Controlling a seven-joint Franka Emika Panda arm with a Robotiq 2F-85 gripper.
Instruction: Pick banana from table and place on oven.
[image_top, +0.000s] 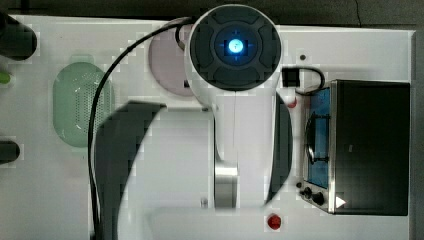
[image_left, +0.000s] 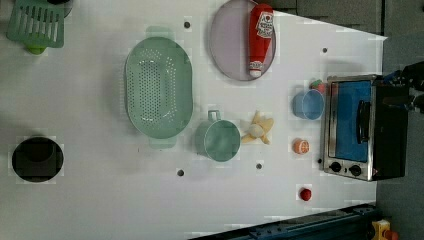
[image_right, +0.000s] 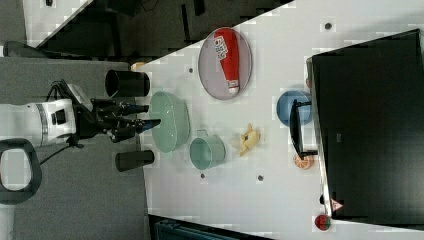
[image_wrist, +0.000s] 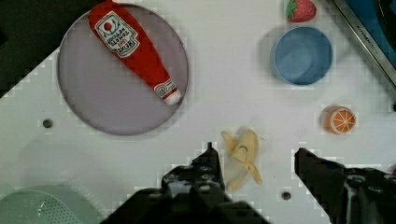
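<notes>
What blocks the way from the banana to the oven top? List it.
Nothing visible sits on the direct line. In the left view the banana lies on the table beside the teal cup. The blue cup and orange slice flank the gap before the oven, whose black top looks bare.

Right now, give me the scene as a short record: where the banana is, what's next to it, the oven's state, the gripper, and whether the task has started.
banana: lying on the table, peeled-looking, pale yellow
neighbours: green cup beside it; orange slice and blue bowl between it and the oven
oven: at the table's edge, door shut, top bare
plate: holds a ketchup bottle
gripper: open, raised above the banana, holding nothing
task progress: banana not yet grasped
</notes>
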